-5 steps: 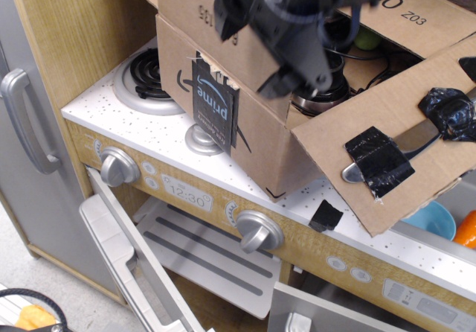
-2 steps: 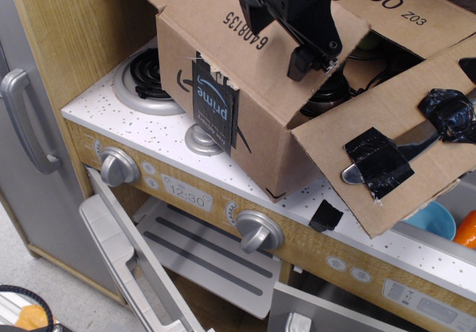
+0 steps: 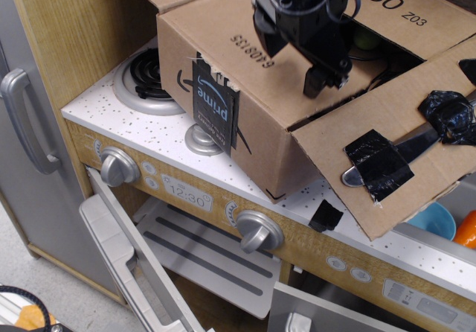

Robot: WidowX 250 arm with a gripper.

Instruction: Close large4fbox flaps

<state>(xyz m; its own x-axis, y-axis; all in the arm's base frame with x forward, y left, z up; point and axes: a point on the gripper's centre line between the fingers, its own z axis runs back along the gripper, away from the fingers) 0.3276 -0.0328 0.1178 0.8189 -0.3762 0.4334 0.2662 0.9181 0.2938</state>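
Lowered further since the earlier frames, the "6408135" flap is now laid nearly flat over the large4fbox, which is set on the white counter with its near corner at the front edge. A taped flap is left hanging open at the right. The gripper is pressed on the lowered flap, spread apart and holding nothing.

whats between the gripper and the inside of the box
In the only view, the flap printed 6408135 lies under the gripper, folded down over the left part of the box. The opening to its right is still uncovered.
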